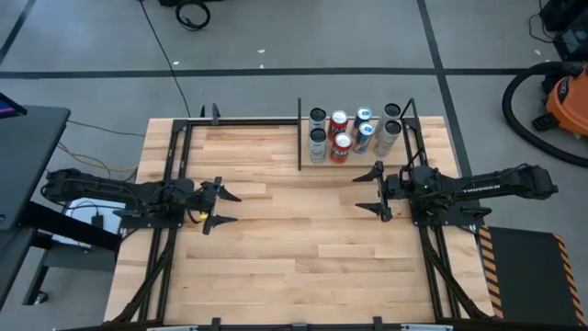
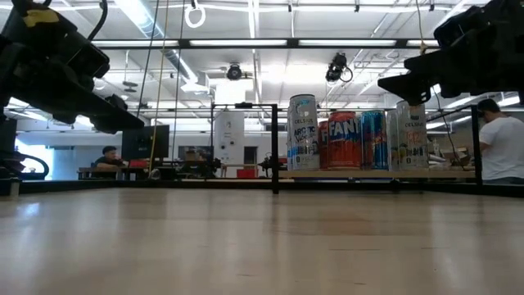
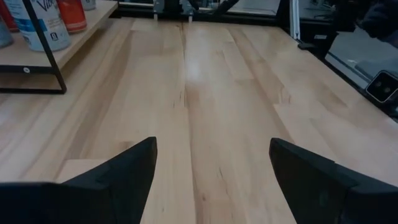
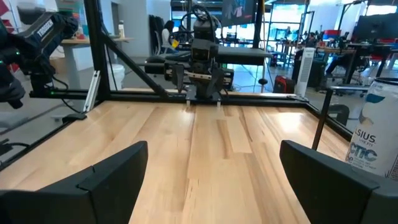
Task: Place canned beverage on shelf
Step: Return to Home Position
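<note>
1. Pale wooden shelf with black rod edging (image 1: pixel 364 162): one o'clock on the planked tabletop (image 1: pixel 294 248).
2. Upright aluminium drink cans (image 1: pixel 342 145): on the shelf, two rows.
3. Right gripper (image 1: pixel 372 193): released, empty, near the shelf's six-o'clock edge. Risk: a wide retreat clips a rod and topples cans.
4. Left gripper (image 1: pixel 220 208): released, nine o'clock.

- Table (image 1: pixel 276 248): planked pale wood, its middle bare.
- Vacuum cleaner (image 1: pixel 559 99): orange and black with a dark hose, on the grey floor off the table's back right corner.
- Dark panel (image 1: pixel 528 276) edged with orange-and-black stripes, just beside the table's right edge, toward the front corner.
- Dark desk (image 1: pixel 32 138) off the table's left edge.
- Black cable (image 1: pixel 193 14), coiled on the floor well beyond the back edge.
- Dark lines (image 1: pixel 276 71) on the floor, one running along the back edge.
- Seated person (image 2: pixel 109 157), far behind the table.
- Person in a white shirt (image 2: pixel 501 143), standing past the right edge.
- White cylinder (image 2: pixel 228 135) in the room behind.
</note>
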`<state>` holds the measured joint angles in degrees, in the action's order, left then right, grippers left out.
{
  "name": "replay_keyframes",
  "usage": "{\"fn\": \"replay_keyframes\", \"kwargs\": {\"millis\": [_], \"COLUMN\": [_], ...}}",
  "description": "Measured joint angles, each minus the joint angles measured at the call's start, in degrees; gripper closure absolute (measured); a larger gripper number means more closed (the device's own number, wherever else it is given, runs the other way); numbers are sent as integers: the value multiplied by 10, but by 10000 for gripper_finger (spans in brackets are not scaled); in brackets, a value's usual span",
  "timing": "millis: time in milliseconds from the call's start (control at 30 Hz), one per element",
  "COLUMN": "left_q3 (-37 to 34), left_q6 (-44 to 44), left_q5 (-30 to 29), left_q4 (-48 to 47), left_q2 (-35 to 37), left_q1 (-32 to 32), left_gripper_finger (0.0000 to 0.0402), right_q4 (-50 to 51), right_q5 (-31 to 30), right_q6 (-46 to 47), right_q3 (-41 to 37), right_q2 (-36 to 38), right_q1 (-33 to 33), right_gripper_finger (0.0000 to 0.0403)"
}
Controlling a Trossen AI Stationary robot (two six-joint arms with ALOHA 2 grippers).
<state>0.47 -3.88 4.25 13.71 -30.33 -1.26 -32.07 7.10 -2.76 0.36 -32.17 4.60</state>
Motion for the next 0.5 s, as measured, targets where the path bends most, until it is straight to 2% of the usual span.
{"fn": "replay_keyframes", "kwargs": {"millis": [233,500], "left_q3": [0,0], "left_q6": [15,-12], "left_q5": [0,-1], "left_q4": [-2,-20], "left_q2": [0,0], "left_q1": [0,0], "left_gripper_finger": [88,88], "right_q4": [8,37], "right_q5": [-3,-4], "right_q6": [2,7], "right_q3": [0,0], "right_q2": [-18,-20], "right_q1": [0,0], "right_gripper_finger": [28,28]}}
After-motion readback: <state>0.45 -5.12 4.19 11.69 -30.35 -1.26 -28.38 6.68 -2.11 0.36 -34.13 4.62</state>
